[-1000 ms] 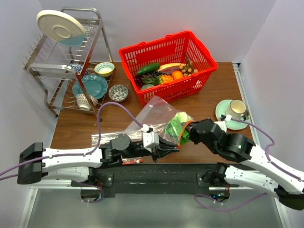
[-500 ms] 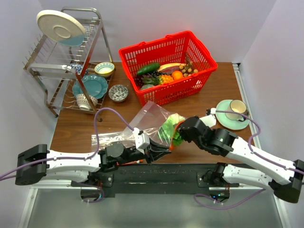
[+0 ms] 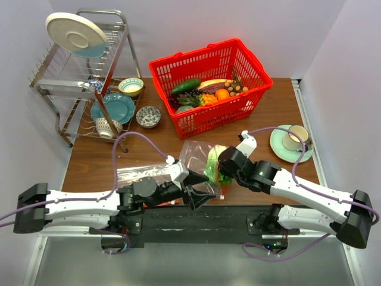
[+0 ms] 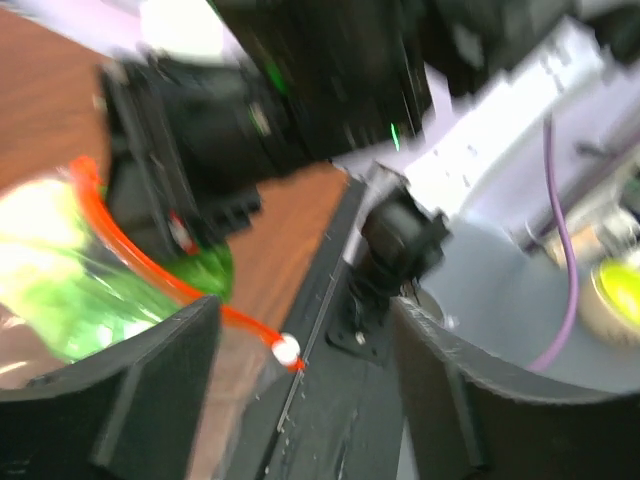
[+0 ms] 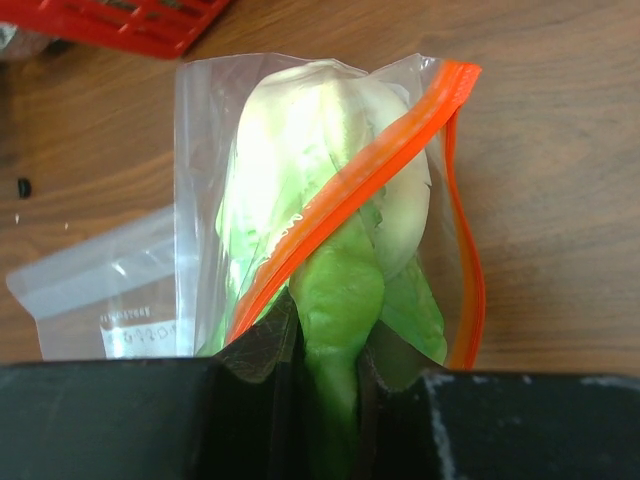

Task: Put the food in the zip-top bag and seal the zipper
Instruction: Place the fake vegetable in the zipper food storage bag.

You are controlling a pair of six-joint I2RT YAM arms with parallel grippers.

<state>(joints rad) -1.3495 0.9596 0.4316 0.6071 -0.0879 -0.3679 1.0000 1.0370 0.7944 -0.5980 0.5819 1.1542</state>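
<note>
The napa cabbage [image 5: 330, 170] lies mostly inside the clear zip-top bag [image 5: 205, 130], its green leaf end sticking out through the mouth. My right gripper [image 5: 330, 345] is shut on that leaf end. The red-orange zipper [image 5: 385, 160] runs slantwise across the cabbage, its mouth unsealed. In the top view the bag [image 3: 193, 154] lies at the near middle of the table. My left gripper [image 3: 199, 194] is open just near of it, holding nothing. The zipper's white tab [image 4: 286, 349] shows between the left gripper's [image 4: 303, 312] jaws. The cucumber [image 3: 186, 86] and brown nuts [image 3: 239, 89] sit in the basket.
The red basket [image 3: 238, 56] with fruit stands at the back middle. A second flat clear bag [image 3: 138, 174] lies left of the first. A dish rack [image 3: 83, 77] with plates and bowls fills the back left. A cup on a green saucer [image 3: 293, 142] is at the right.
My left gripper has let go of the bag's mouth, opened and moved a little lower. The right gripper has pushed left with the cabbage, and the bag has sunk lower.
</note>
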